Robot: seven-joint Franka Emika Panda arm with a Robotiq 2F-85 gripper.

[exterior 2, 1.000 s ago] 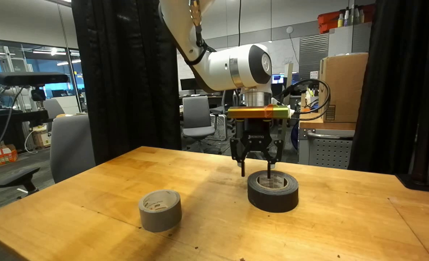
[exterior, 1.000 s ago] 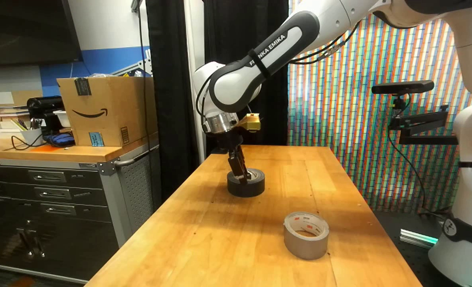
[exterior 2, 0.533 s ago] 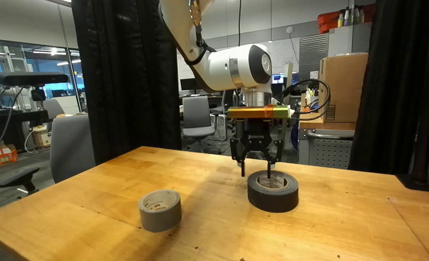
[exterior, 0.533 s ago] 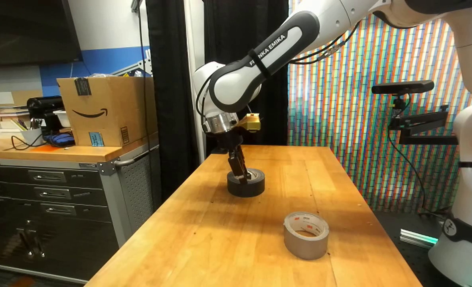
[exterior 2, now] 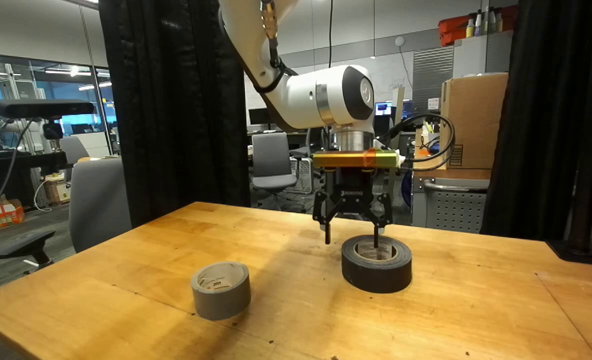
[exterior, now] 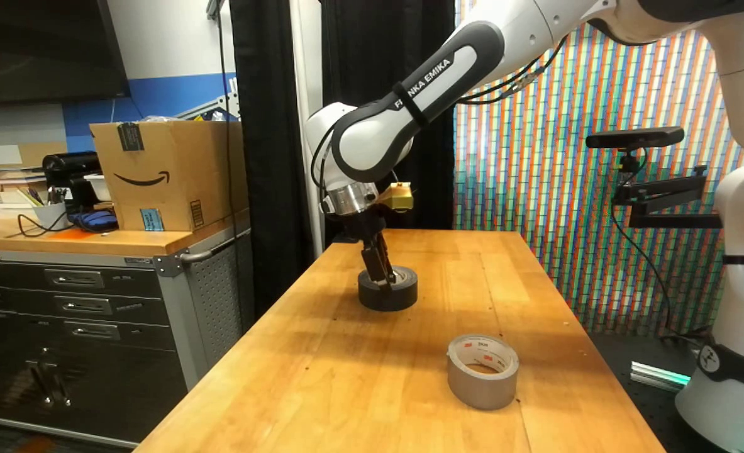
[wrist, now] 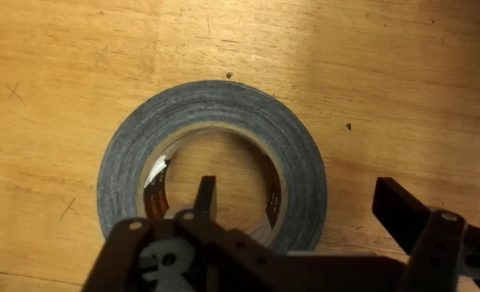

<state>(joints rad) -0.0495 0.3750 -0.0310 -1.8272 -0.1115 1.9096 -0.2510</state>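
A black tape roll (exterior: 389,299) lies flat on the wooden table; it also shows in an exterior view (exterior 2: 377,277) and in the wrist view (wrist: 215,99). My gripper (exterior 2: 352,244) is open and empty just over this roll. In the wrist view the gripper (wrist: 295,180) has one finger over the roll's hole and the other outside its rim, so the ring wall lies between them. Whether the fingertip dips into the hole is hard to tell. A grey tape roll (exterior: 482,387) lies flat on the table, apart from the gripper; it also shows in an exterior view (exterior 2: 221,302).
The wooden table (exterior 2: 296,325) carries both rolls. A black stand base (exterior 2: 580,252) is on the table at one edge. A camera on a bracket (exterior: 636,137) stands beside the table. A drawer cabinet (exterior: 70,314) with a cardboard box (exterior: 170,176) is near by.
The fingers have spread wider apart, and the hand has shifted slightly. Both tape rolls have stayed where they were.
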